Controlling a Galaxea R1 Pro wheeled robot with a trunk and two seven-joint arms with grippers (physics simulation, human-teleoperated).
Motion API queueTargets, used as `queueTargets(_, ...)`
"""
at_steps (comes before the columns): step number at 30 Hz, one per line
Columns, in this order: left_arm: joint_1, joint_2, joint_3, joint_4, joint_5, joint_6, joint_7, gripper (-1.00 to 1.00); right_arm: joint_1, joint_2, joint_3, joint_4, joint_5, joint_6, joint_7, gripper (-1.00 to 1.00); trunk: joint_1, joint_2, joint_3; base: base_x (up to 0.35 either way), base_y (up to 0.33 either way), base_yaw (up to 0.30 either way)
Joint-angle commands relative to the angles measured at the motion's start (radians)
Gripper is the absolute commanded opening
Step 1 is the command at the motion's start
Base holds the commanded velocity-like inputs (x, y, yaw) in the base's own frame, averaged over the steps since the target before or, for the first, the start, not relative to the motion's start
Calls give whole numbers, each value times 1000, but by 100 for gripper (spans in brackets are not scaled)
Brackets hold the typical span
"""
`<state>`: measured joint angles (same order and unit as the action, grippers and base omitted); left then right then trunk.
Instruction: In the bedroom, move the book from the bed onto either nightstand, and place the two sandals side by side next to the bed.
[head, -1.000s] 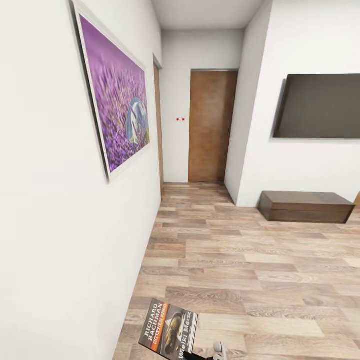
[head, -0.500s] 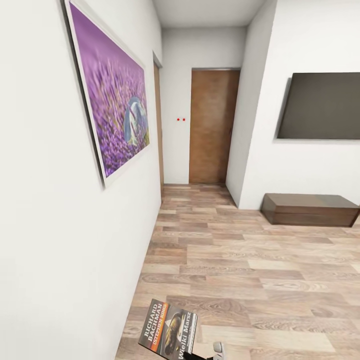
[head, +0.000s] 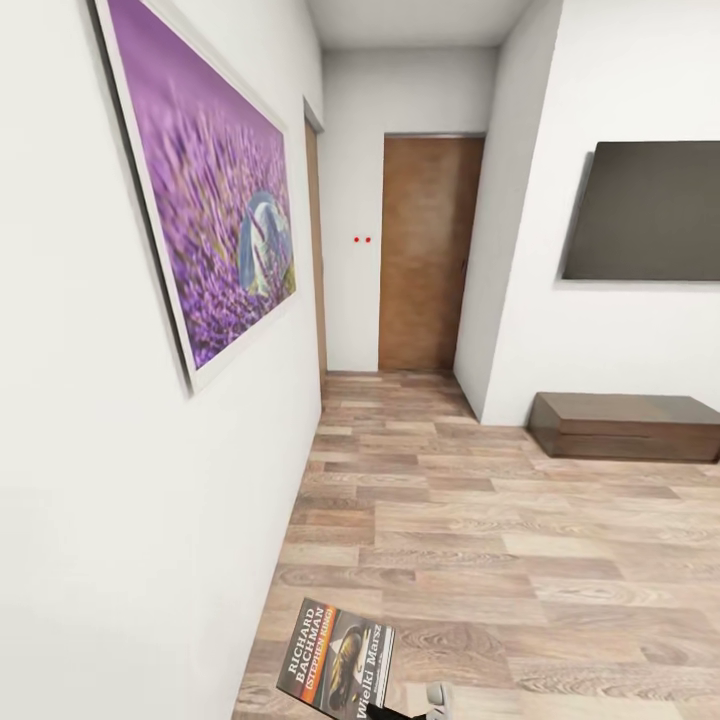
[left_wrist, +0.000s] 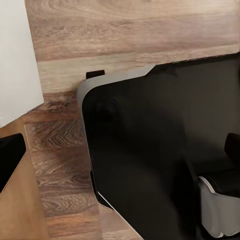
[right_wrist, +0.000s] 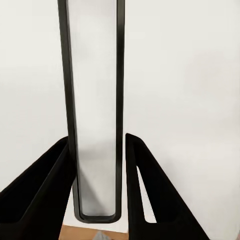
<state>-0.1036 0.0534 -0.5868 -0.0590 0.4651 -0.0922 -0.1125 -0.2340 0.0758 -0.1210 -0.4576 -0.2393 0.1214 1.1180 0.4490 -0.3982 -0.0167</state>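
The book (head: 338, 660), a dark paperback with an orange band and white lettering, is held low in front of me in the head view. A grey part of my right arm shows just beside it. In the right wrist view the book (right_wrist: 95, 75) stands edge-on, with the right gripper (right_wrist: 96, 145) shut on it, one black finger against each cover. The left wrist view looks down at my own dark base (left_wrist: 150, 150) over the plank floor. I cannot tell how the left gripper's jaws stand. The bed, nightstands and sandals are out of view.
A white wall with a large purple picture (head: 210, 200) runs close along my left. A corridor leads to a brown wooden door (head: 425, 250). On the right, a dark screen (head: 645, 210) hangs above a low dark cabinet (head: 625, 425). Wood-plank floor (head: 480, 540) stretches ahead.
The camera has moved forward: the purple picture looms larger and further left, and the screen and low cabinet have slid right. The book keeps its place in the right gripper.
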Motion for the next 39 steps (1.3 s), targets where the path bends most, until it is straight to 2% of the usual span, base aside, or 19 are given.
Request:
queueTargets(1,-1,0,-8,1,10,-3,-4,100,-1,1,-6,0,-3,10,5,-100,1,-2,-2,274,0,0)
queueTargets(17,-1,0,-8,1,10,-3,-4,100,-1,1,-5,0,-3,10,5,-100,1,-2,-2,276,0,-128)
queueTargets(39,-1,0,-8,1,10,-3,-3,100,-1,2,-5,0,-3,10,4,-100,1,-2,-2,278,0,-48)
